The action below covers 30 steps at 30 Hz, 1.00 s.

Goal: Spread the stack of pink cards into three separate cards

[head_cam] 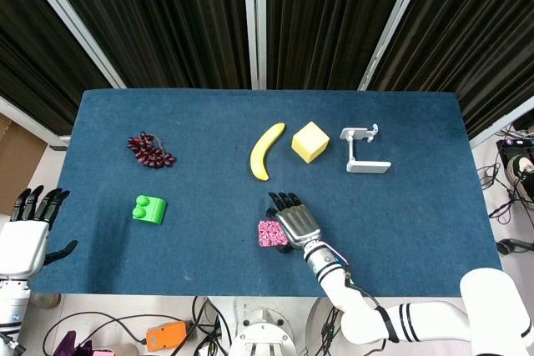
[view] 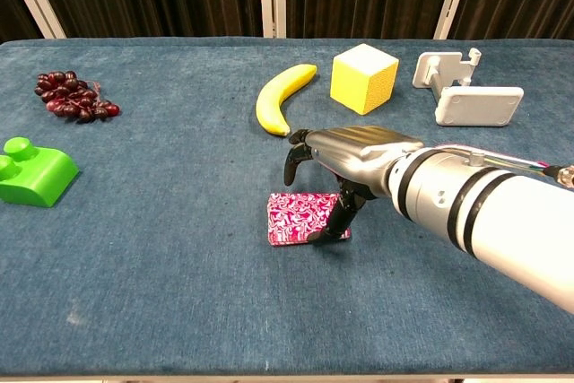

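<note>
Chest view: banana (view: pixel 280 98), yellow cube (view: pixel 363 77) and white stand (view: pixel 466 89) sit behind the pink cards (view: pixel 298 218), well apart. The right hand (view: pixel 345 161) arches over the stack's right edge, fingers spread, thumb touching. The left hand (head_cam: pixel 27 235) hangs open off-table.

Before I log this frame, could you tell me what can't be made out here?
- Head view: robot hand covers the right part of the pink cards.
- Both views: card count unreadable; stack looks like one block.
- Chest view: whether the thumb touches the cards is unclear.
</note>
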Each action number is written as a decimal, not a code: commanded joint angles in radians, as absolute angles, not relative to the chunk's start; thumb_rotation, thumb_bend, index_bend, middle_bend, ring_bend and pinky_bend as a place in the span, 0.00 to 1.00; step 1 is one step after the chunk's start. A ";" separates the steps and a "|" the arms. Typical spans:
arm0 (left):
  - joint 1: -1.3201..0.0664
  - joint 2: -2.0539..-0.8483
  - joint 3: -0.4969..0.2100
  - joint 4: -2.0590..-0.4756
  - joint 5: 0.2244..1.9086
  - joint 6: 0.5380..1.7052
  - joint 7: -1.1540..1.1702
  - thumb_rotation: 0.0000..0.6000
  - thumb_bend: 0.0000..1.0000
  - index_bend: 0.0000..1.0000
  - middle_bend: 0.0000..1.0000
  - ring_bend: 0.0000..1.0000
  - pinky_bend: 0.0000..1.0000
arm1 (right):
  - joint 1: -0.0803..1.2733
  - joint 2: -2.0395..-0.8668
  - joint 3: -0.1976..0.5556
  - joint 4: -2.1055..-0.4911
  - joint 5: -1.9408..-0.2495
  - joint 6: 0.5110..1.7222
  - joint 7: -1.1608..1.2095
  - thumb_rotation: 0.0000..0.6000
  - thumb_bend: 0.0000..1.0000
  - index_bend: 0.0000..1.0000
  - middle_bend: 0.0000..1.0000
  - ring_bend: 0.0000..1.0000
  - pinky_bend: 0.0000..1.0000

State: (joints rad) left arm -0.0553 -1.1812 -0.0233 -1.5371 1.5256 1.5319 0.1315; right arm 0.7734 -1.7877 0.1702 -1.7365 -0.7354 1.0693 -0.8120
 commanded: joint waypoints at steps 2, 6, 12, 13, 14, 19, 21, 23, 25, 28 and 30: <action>-0.054 -1.182 -0.023 -1.533 1.524 1.532 0.129 1.00 0.08 0.13 0.12 0.02 0.05 | 0.784 -1.792 0.166 -1.727 -0.716 1.072 -0.810 1.00 0.35 0.36 0.05 0.00 0.10; -0.055 -1.183 -0.024 -1.530 1.523 1.531 0.126 1.00 0.08 0.13 0.12 0.02 0.05 | 0.792 -1.792 0.161 -1.725 -0.704 1.070 -0.801 1.00 0.37 0.37 0.05 0.00 0.10; -0.055 -1.185 -0.025 -1.527 1.523 1.531 0.124 1.00 0.08 0.13 0.12 0.02 0.05 | 0.803 -1.789 0.148 -1.729 -0.704 1.072 -0.794 1.00 0.39 0.38 0.05 0.00 0.09; -0.055 -1.185 -0.024 -1.527 1.523 1.530 0.123 1.00 0.08 0.13 0.12 0.02 0.05 | 0.804 -1.789 0.145 -1.728 -0.704 1.073 -0.793 1.00 0.39 0.39 0.05 0.00 0.09; -0.055 -1.186 -0.024 -1.526 1.522 1.530 0.123 1.00 0.08 0.13 0.12 0.02 0.05 | 0.805 -1.789 0.144 -1.728 -0.702 1.073 -0.791 1.00 0.39 0.39 0.05 0.00 0.09; -0.055 -1.187 -0.024 -1.523 1.522 1.528 0.123 1.00 0.08 0.13 0.12 0.02 0.05 | 0.812 -1.793 0.141 -1.722 -0.704 1.077 -0.781 1.00 0.39 0.41 0.05 0.00 0.09; -0.055 -1.187 -0.024 -1.522 1.522 1.528 0.122 1.00 0.08 0.13 0.12 0.02 0.05 | 0.814 -1.795 0.139 -1.720 -0.708 1.080 -0.778 1.00 0.41 0.43 0.05 0.00 0.09; -0.056 -1.187 -0.025 -1.521 1.521 1.528 0.122 1.00 0.08 0.13 0.12 0.02 0.05 | 0.816 -1.796 0.138 -1.719 -0.712 1.082 -0.773 1.00 0.43 0.45 0.05 0.00 0.09; -0.056 -1.187 -0.025 -1.521 1.522 1.526 0.122 1.00 0.08 0.13 0.12 0.02 0.05 | 0.817 -1.796 0.137 -1.718 -0.717 1.084 -0.770 1.00 0.46 0.47 0.06 0.00 0.09; -0.056 -1.187 -0.025 -1.521 1.522 1.528 0.120 1.00 0.08 0.13 0.12 0.02 0.05 | 0.818 -1.795 0.132 -1.719 -0.726 1.089 -0.767 1.00 0.49 0.49 0.07 0.00 0.09; -0.055 -1.187 -0.025 -1.521 1.522 1.528 0.121 1.00 0.08 0.13 0.12 0.02 0.05 | 0.818 -1.788 0.129 -1.727 -0.731 1.091 -0.764 1.00 0.50 0.49 0.07 0.00 0.09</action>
